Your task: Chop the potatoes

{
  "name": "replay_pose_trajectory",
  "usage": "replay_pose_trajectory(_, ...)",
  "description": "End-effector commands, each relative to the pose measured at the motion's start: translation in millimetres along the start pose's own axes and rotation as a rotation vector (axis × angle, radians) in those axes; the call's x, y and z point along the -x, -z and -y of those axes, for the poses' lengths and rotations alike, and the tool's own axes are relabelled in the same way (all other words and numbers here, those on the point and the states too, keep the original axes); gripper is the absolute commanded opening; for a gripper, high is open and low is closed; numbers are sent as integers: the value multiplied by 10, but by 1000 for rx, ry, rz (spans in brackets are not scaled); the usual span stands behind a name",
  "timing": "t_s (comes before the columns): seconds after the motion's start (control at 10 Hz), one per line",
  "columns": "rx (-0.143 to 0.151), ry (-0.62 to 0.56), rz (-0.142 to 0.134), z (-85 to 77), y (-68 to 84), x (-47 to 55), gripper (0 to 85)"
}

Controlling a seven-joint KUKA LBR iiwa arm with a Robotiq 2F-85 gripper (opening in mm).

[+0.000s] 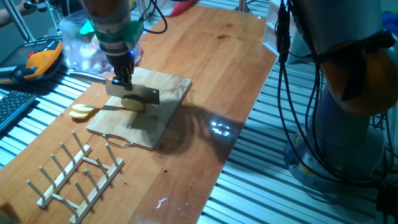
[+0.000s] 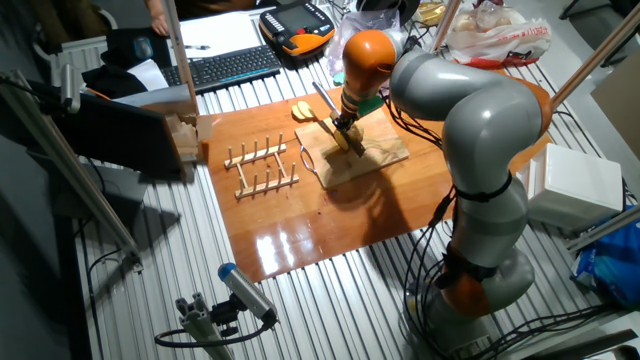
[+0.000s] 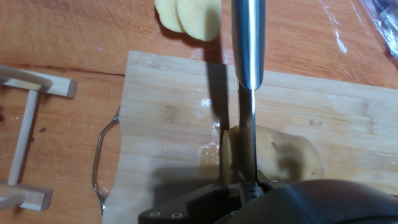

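Note:
The potato chunk (image 1: 132,104), pale yellow, lies on a wooden cutting board (image 1: 163,118). My gripper (image 1: 122,79) is shut on a knife (image 1: 133,94) with a steel blade, held right above the chunk. In the hand view the blade (image 3: 247,121) stands edge-on in the left end of the chunk (image 3: 283,158), with a thin slice-width to its left. Cut slices (image 1: 81,111) lie on the table just off the board's left side; they also show in the hand view (image 3: 189,15). In the other fixed view the gripper (image 2: 345,122) is over the chunk (image 2: 343,141).
A wooden dish rack (image 1: 74,174) lies on the table in front of the board. The board has a wire loop handle (image 3: 99,163). A plastic bag (image 1: 81,43), an orange pendant (image 1: 38,61) and a keyboard (image 1: 9,109) sit beyond the table's left edge.

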State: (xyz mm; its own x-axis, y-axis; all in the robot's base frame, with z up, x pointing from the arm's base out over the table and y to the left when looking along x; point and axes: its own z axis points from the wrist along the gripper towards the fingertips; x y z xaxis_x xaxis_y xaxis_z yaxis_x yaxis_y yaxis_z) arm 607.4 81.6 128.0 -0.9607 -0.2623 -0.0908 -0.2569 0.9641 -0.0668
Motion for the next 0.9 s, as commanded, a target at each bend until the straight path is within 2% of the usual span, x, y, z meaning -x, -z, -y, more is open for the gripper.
replay_pose_trajectory(0.0,0,0,4,2,-24,7,0)
replay_pose_trajectory(0.5,-35,-6,36,-74,-156,-23,0)
replay_pose_trajectory(0.8,-20,-2,35,-94,-237,-25,0)
